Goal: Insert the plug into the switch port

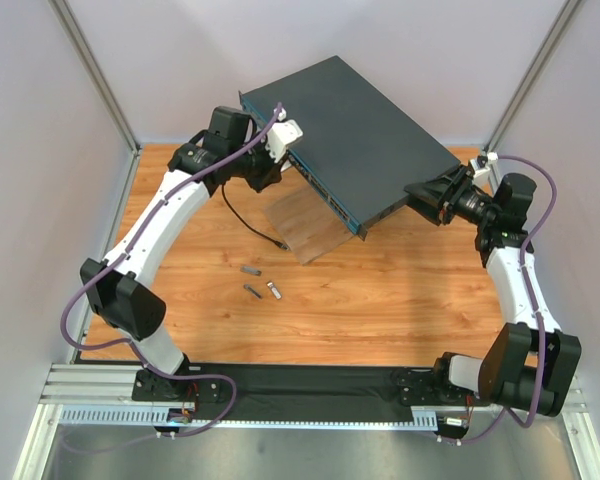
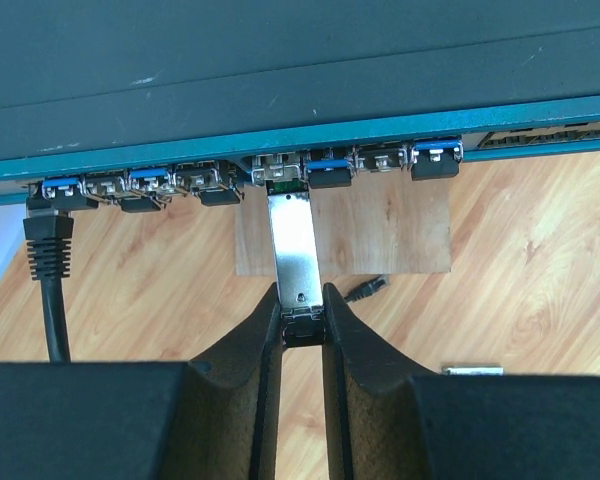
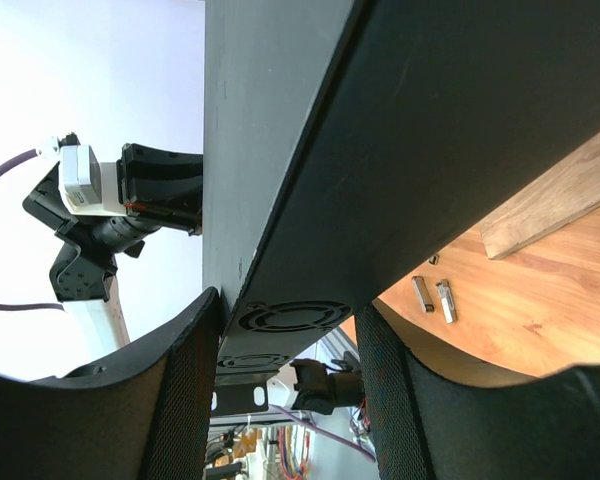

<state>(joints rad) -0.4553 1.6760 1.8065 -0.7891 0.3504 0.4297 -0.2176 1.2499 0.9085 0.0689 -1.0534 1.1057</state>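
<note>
I saw the left jaws pinched narrowly on the plug's (image 2: 292,240) rear end, its tip at the mouth of a port (image 2: 280,168) in the switch's (image 1: 370,130) teal front. The right jaws, half-spread, clamped the switch's right end.

A wooden table (image 1: 380,300) fills the middle of the top view. A pale wooden board (image 1: 310,235) lies on it near the centre, set askew. Lower left of the board lie 3 small metal modules (image 1: 252,291), 2 side by side and 1 just above them. A black cable (image 1: 238,212) curves past the board's left edge. Grey walls (image 1: 40,120) stand around, and a black strip (image 1: 310,380) runs along the bottom.
</note>
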